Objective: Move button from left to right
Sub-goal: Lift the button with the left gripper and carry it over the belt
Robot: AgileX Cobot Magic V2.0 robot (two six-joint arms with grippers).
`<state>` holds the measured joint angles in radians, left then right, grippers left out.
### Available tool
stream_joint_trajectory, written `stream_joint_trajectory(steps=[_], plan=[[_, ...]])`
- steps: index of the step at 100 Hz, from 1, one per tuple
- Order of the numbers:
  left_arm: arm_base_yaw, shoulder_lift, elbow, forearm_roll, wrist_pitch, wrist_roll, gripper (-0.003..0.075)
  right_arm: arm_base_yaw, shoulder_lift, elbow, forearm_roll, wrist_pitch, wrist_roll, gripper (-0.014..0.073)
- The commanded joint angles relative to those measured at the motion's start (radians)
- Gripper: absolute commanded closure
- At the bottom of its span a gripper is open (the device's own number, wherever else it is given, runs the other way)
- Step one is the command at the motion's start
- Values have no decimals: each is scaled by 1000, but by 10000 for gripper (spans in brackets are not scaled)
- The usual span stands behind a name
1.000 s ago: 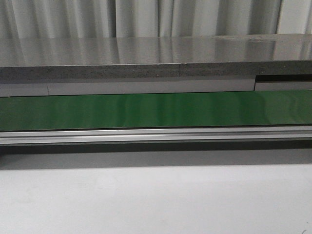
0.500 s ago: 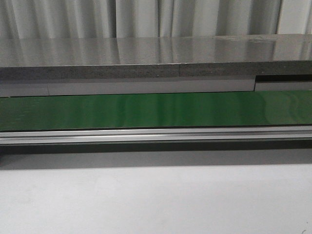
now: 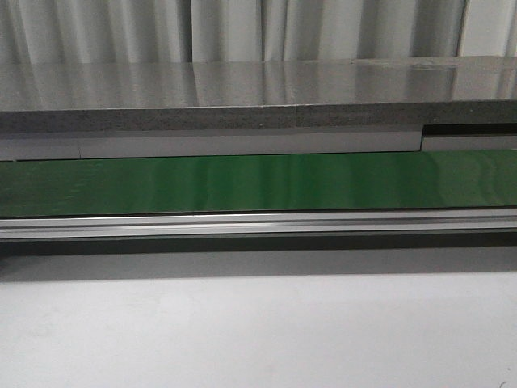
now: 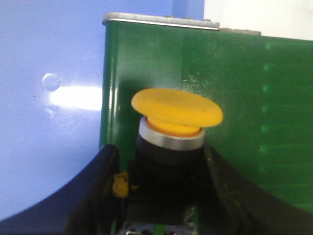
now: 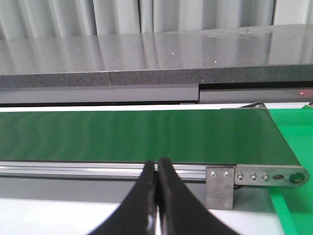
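Note:
The button (image 4: 176, 107) has a round yellow-orange head, a silver ring and a dark boxy body. It shows only in the left wrist view, over the end of the green conveyor belt (image 4: 254, 98). My left gripper (image 4: 159, 152) is shut on the button's dark body, one finger on each side. My right gripper (image 5: 157, 164) is shut and empty, in front of the belt's near rail close to the belt's right end. Neither gripper nor the button shows in the front view, where the belt (image 3: 258, 182) carries nothing.
A blue surface (image 4: 49, 58) lies beside the belt's end. An aluminium rail (image 3: 258, 224) runs along the belt's near side, with a metal bracket (image 5: 219, 187) at its right end. A grey counter (image 3: 258, 89) stands behind. The white table (image 3: 258, 331) lies in front.

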<state>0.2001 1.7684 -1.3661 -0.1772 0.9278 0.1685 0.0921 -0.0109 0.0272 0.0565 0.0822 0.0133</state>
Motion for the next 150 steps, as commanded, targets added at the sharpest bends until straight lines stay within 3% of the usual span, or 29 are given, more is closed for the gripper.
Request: stream_joint_trajectory(steps=[1,23,35,56,80,87,130,150], plan=[[-6,-34,-23,-18,-24,5,741,0,-19,-17,-9,-77,-3,660],[-6,-30,-23,-18,-24,5,735,0,-19,-17,-9,-77,-3,660],[-6,-29,-23,-18,-26,5,671,0,-19,-17,-9,-77,-3,660],[-8,7,-23,-24,-16,5,440,0,-19,-17,-9,-77,-3,660],[-12,27,-23,-38,-3,5,93,0,-19,-17,-9,-77,-3,660],[-12,15,-25,-38,-3,5,34,0,-19,-17,-9,-77,-3,660],[-12,-196,-25,-99,-39,59,29,0,-19,-17,-9,-77,-3,660],[-23,-353,14,-275,-101,181,30,0,-19,-17,-9,-77,-3,660]])
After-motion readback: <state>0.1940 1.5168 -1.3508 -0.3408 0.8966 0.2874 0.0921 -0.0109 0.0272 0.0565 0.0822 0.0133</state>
